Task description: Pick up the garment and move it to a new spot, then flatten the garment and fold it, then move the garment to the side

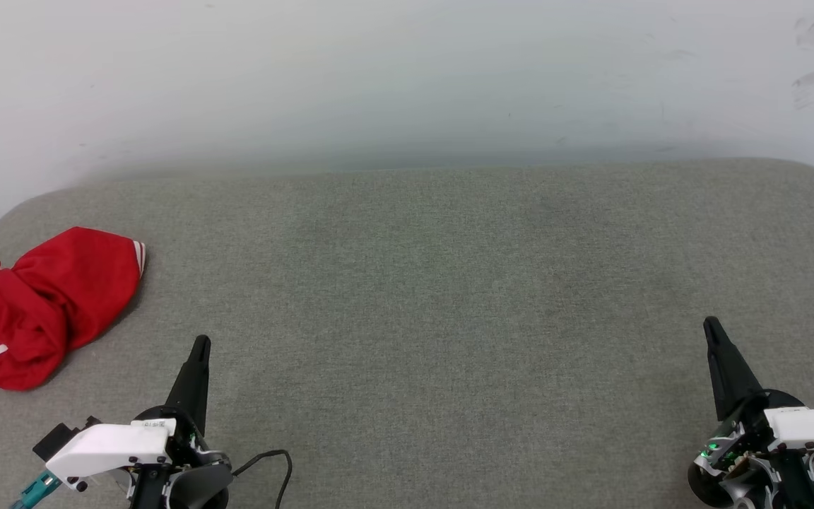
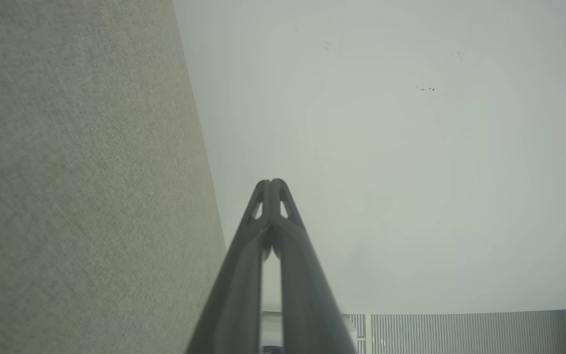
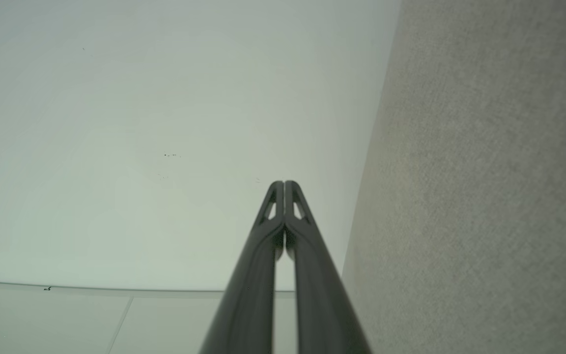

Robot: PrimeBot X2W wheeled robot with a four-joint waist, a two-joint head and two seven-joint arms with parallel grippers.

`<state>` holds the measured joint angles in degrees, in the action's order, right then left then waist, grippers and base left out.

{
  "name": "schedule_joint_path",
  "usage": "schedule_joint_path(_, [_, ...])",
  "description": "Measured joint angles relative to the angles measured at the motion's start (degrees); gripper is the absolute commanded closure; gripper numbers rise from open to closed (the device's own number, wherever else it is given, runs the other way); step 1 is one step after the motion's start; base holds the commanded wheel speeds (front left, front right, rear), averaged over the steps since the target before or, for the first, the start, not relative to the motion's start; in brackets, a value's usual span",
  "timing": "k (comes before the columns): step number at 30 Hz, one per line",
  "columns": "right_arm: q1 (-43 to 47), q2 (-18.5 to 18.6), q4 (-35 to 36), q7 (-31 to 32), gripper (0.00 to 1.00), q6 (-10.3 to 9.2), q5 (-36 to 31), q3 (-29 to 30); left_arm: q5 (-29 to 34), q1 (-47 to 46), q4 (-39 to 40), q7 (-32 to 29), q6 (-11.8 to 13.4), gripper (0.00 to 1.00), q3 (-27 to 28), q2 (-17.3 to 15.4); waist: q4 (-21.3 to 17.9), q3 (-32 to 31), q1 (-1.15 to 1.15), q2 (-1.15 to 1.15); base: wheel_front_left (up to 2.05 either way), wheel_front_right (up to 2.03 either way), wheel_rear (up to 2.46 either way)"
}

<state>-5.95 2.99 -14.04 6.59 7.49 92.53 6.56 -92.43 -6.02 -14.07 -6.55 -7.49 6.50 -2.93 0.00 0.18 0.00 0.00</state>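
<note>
Both of my pincers were pressed shut with nothing between the fingers. Each pair of long, dark, matte fingers met in one tapered point, with small triangular cut-outs just behind the tips. My left pincer and my right pincer hung well apart from each other over a broad cushion. The cushion was covered in grey-green woven cloth with a fine, grainy weave and had rounded far corners. The garment lay ahead of my left pincer and out to its left, clear of the fingertips. It was a crumpled heap of soft red jersey, bunched into thick rounded folds, and part of it ran past the edge of the head view. White trim with thin red stripes showed at two spots on the heap. Beyond both pincers rose a smooth, pale wall with a few faint scuffs towards its right side. Behind my left pincer sat a glossy white wrist housing bearing a small white label, whose print was too small to read. A thin black cable curled just to its right.
</note>
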Motion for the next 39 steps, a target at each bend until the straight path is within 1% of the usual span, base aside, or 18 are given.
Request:
schedule_joint_path(33, [0.0,0.0,0.0,0.0,1.0,0.0,0.0,0.0,0.0,0.0,0.0,0.0,0.0,1.0,0.0,0.0,0.0,0.0,0.0,0.0,0.0,0.0,0.0])
schedule_joint_path(34, [0.1,0.0,-0.1,0.0,0.0,0.0,0.0,0.0,0.0,0.1,-0.1,0.0,0.0,0.0,0.0,0.0,0.0,0.0,0.0,0.0,0.0,0.0,0.0])
schedule_joint_path(35, [0.3,0.0,-0.5,0.0,0.0,0.0,0.0,0.0,0.0,0.3,-0.5,0.0,0.0,0.0,-0.1,0.1,0.0,0.0,0.0,0.0,0.0,0.0,0.0])
schedule_joint_path(36, [0.8,0.0,-1.0,0.0,1.0,-0.01,0.0,-0.1,0.0,0.8,-1.0,0.1,0.0,1.0,-0.1,0.1,0.0,0.0,0.0,0.0,0.0,0.0,0.0])
schedule_joint_path(37, [1.3,0.0,-1.5,0.0,1.0,-0.01,0.0,-0.1,0.0,1.4,-1.6,0.1,0.0,1.0,-0.2,0.2,0.0,0.0,0.0,0.0,0.0,0.0,0.0])
schedule_joint_path(38, [1.8,0.0,-2.0,0.0,0.0,-0.01,0.0,-0.1,0.0,1.9,-2.1,0.2,0.0,0.0,-0.2,0.3,0.0,0.0,0.0,0.0,0.0,0.0,0.0])
schedule_joint_path(39, [2.3,-0.1,-2.3,-0.1,0.0,-0.05,0.0,-0.2,0.0,2.4,-2.4,0.2,0.0,0.0,-0.3,0.3,0.0,0.0,0.0,0.0,0.0,0.0,0.0])
